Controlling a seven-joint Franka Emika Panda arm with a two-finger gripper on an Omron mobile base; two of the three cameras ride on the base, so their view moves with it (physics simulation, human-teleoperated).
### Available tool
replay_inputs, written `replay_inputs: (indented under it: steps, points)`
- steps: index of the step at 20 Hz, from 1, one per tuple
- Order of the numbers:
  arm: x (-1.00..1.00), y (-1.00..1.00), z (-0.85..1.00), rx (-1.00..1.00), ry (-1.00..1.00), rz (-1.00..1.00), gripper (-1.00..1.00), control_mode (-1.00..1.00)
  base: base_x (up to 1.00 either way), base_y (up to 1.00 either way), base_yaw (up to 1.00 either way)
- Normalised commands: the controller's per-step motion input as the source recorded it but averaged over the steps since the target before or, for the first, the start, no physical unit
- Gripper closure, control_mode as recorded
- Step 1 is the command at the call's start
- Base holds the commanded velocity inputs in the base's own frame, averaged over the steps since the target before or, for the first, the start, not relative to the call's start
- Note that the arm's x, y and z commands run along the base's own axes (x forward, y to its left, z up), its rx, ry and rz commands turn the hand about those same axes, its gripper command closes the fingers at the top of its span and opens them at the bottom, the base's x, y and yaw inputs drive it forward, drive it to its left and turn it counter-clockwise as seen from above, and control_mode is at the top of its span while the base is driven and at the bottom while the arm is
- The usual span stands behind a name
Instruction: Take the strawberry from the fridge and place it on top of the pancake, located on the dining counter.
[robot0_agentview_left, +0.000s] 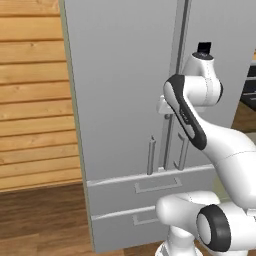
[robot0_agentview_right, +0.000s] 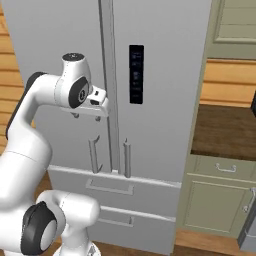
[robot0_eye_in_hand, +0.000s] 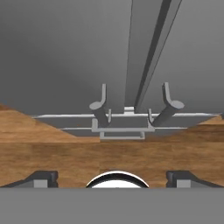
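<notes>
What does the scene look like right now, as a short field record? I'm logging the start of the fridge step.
fridge: both upper doors shut, two lower drawers shut
door handles: two vertical bars flanking the centre seam, untouched
gripper: open, empty, hanging in front of the doors above the handles and pointing down
control panel: dark strip on the right-hand door
cabinet: pale green, to the right of the fridge, wooden top
wall: wood planks to the left of the fridge
task progress: fridge not yet opened
</notes>
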Motion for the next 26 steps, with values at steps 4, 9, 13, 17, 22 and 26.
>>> replay_inputs:
  steps: [4,9,13,17,22,26]
  points:
    - [0.00,0.00,0.00,0.00,0.00,0.00,-1.00,1.00,-0.18,-0.57,0.00]
    - [0.00,0.00,0.00,0.00,0.00,0.00,-1.00,1.00,-0.17,-0.47,0.00]
    - [0.00,0.00,0.00,0.00,0.00,0.00,-1.00,1.00,0.07,-0.56,0.03]
    - [0.00,0.00,0.00,0.00,0.00,0.00,-1.00,1.00,0.08,-0.24,0.11]
    - [0.00,0.00,0.00,0.00,0.00,0.00,-1.00,1.00,-0.54,0.00,0.03]
    - [0.00,0.00,0.00,0.00,0.00,0.00,-1.00,1.00,-1.00,-0.01,0.00]
